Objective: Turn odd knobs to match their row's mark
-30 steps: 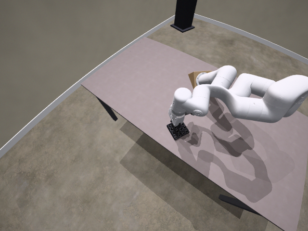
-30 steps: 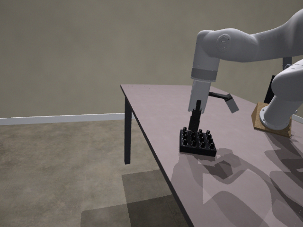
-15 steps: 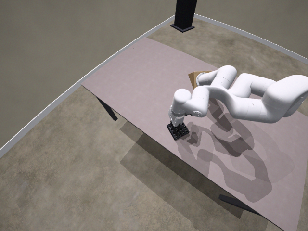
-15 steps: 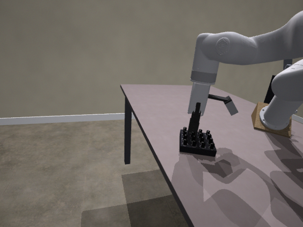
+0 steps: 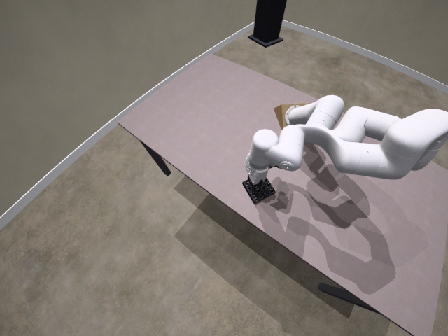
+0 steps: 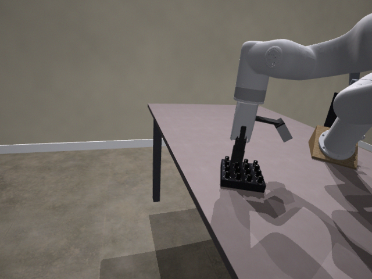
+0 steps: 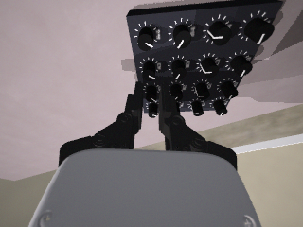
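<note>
Knob box (image 6: 242, 182) stands on its feet on the table (image 6: 192, 126), close to the table's near edge. Directly above the knob box, the gripper (image 7: 152, 105) has its fingers part closed, straddling a knob (image 7: 152, 109) in the box's farthest row; whether they clamp it cannot be determined. Beyond the knob box, the arm's wooden base block (image 6: 315, 147) sits on the table
</note>
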You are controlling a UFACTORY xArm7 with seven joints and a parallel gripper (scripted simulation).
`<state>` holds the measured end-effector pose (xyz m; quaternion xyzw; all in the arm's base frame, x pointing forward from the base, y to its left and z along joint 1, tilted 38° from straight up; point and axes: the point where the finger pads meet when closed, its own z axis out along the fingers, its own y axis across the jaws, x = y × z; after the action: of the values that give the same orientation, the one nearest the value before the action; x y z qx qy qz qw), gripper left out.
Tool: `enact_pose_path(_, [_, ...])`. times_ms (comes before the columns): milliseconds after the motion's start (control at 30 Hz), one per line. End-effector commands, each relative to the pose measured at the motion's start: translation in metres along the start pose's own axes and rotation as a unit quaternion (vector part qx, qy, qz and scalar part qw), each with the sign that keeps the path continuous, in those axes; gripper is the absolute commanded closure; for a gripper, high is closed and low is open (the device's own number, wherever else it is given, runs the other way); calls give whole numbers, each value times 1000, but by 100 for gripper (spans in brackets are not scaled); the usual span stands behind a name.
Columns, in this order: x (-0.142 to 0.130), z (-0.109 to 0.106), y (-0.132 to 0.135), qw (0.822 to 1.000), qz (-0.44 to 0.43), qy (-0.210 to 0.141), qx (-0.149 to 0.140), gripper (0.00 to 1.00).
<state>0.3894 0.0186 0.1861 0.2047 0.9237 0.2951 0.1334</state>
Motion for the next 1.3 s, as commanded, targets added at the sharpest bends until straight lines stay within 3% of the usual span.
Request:
enact_pose_path(0, [-1, -1, 0, 1000, 0, -1, 0, 81])
enact_pose_path(700, [-1, -1, 0, 1000, 0, -1, 0, 81])
enact_pose_path(733, [-1, -1, 0, 1000, 0, -1, 0, 92])
enact_pose_path(1267, [-1, -1, 0, 1000, 0, -1, 0, 92])
